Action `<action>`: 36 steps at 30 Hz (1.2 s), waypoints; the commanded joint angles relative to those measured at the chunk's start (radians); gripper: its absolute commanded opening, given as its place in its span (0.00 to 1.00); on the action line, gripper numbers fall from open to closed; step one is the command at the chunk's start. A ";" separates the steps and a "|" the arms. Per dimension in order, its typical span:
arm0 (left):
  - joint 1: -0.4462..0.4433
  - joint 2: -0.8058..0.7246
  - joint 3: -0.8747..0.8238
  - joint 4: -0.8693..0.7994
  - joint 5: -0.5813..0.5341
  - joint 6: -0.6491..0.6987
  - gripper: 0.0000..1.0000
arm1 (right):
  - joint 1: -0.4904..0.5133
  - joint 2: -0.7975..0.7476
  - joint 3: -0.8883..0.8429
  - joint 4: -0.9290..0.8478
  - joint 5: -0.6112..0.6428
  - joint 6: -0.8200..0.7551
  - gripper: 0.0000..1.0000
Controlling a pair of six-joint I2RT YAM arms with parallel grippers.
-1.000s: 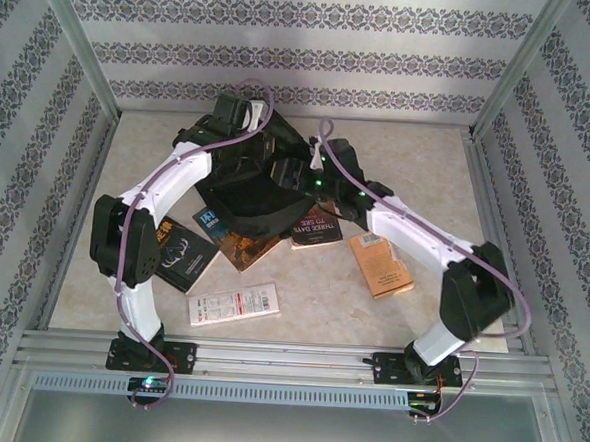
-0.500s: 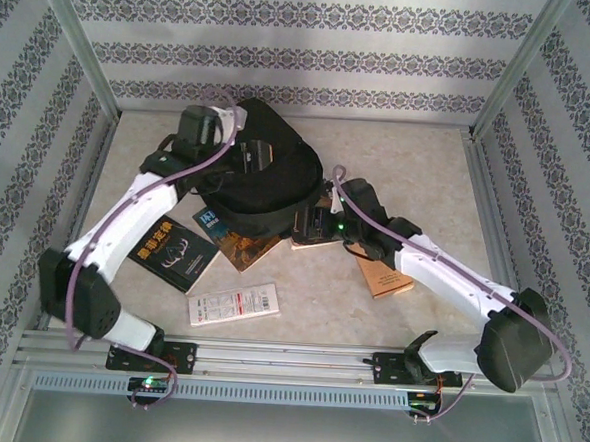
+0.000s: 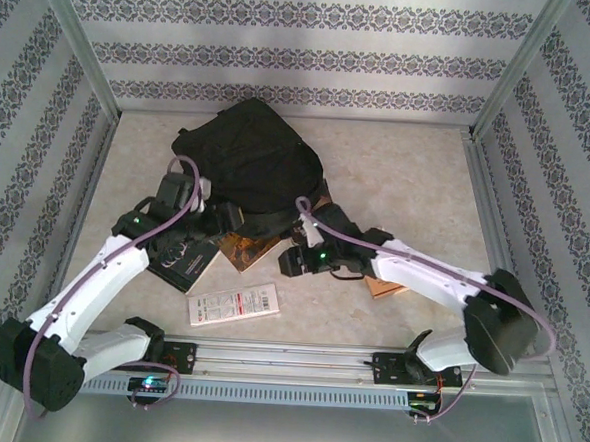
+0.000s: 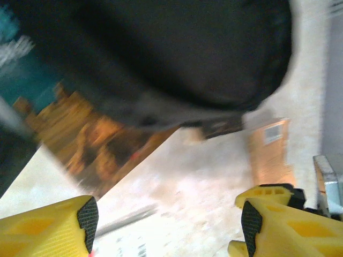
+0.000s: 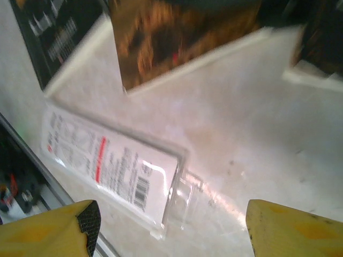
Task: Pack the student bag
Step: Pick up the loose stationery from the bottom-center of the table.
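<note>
The student bag point(image 3: 254, 158), a large black backpack, lies flat at the back middle of the table; in the left wrist view the student bag point(image 4: 177, 53) is a blurred dark mass. My left gripper point(image 3: 225, 217) hovers at its near edge, open and empty; its yellow fingertips point(image 4: 59, 227) stand wide apart. My right gripper point(image 3: 291, 261) hangs open just in front of the bag. My right gripper point(image 5: 169, 225) is above the table beside a white plastic packet point(image 5: 107, 166), holding nothing.
A black book point(image 3: 178, 254), an orange-brown book point(image 3: 248, 248) partly under the bag, a dark book point(image 3: 316, 207) at the bag's right edge and a tan book point(image 3: 383, 284) lie on the table. The white packet point(image 3: 235, 305) lies near the front rail point(image 3: 287, 356).
My left gripper opened, let go of the bag and drew back toward the near side. The bag dropped flat. My right arm swung down and left toward the white packet.
</note>
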 commanded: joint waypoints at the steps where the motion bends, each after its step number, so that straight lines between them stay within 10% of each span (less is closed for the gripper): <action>1: -0.013 -0.094 -0.125 -0.164 -0.042 -0.098 0.72 | 0.027 0.090 0.038 -0.053 -0.081 -0.011 0.72; 15: -0.055 -0.198 -0.354 -0.291 -0.107 -0.155 0.74 | 0.038 0.238 0.063 -0.018 -0.156 0.055 0.73; 36: -0.079 -0.091 -0.538 0.008 -0.047 -0.220 0.72 | 0.030 0.336 -0.004 0.305 -0.512 0.277 0.62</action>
